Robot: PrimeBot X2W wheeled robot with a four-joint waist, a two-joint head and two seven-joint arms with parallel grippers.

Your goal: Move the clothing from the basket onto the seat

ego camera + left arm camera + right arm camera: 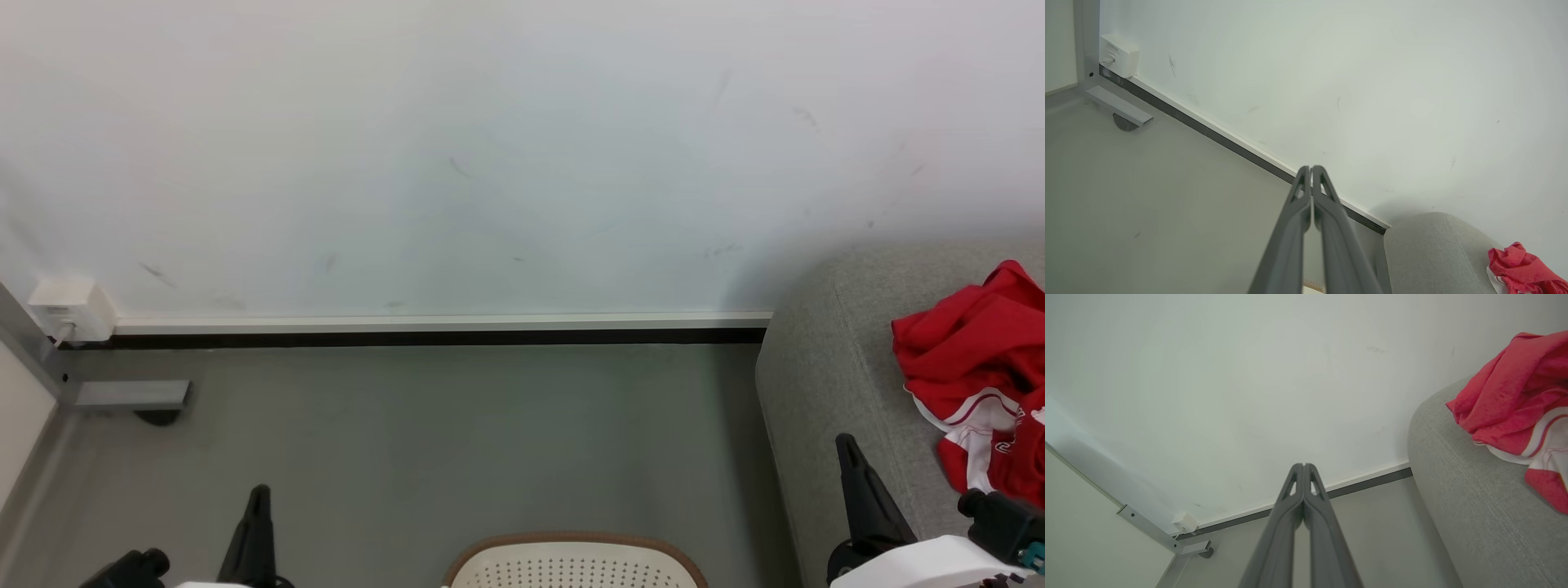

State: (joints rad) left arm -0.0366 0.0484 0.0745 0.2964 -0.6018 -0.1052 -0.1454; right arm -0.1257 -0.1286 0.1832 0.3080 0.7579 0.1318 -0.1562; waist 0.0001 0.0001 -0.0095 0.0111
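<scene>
We counted one basket [571, 540], one seat [824, 384] at right, one clothing [963, 351] heap, one wall box [69, 310] far left, and two hands: left hand [260, 492], right hand [845, 443].

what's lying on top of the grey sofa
A crumpled heap of red clothing with white panels lies on the sofa. Anything beneath the heap is hidden.

Woven grey seat [824, 384]; perforated plastic basket [571, 563]

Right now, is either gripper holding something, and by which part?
Nothing is held. The left gripper and the right gripper are shut on nothing; the bright red soft garments with white panels lie free on the light grey fabric sofa.
</scene>
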